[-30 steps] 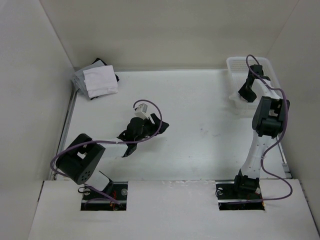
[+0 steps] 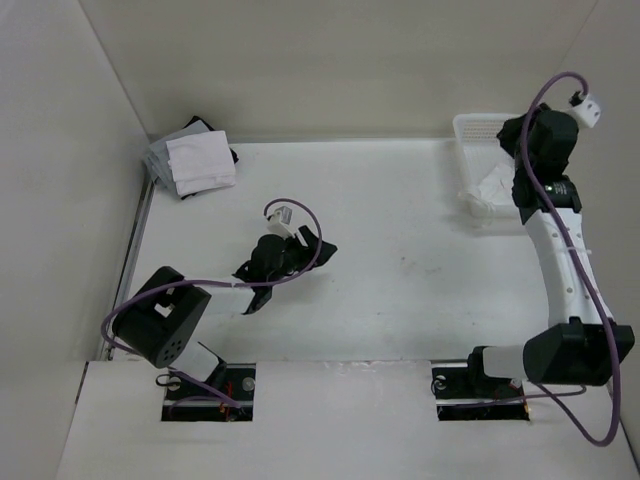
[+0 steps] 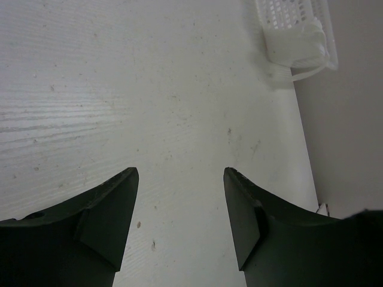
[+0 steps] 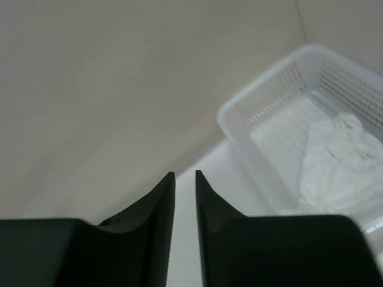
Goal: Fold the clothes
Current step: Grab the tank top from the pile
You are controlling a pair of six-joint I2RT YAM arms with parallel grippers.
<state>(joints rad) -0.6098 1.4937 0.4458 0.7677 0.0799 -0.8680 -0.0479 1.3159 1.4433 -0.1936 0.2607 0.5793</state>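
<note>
Top external: shows the clothes [image 2: 492, 188] crumpled in the basket [image 2: 478, 120], part hanging over its near rim. Finds left gripper [image 3: 179, 176] spread wide, empty, over the table [image 2: 400, 230]; right gripper [image 4: 185, 176] above the basket, fingers barely parted, holding nothing. Judges folding partly done, a stack lying at the back left: retrieval, spreading, every fold left for the cloth in the basket.

The left gripper [image 3: 179, 173] hovers with its two dark fingers spread wide and nothing between them, its arm folded back at the elbow behind it. The right gripper [image 4: 185, 173] is raised on a long, nearly straight arm. Its jaws stand only a narrow slit apart, gripping nothing.
</note>
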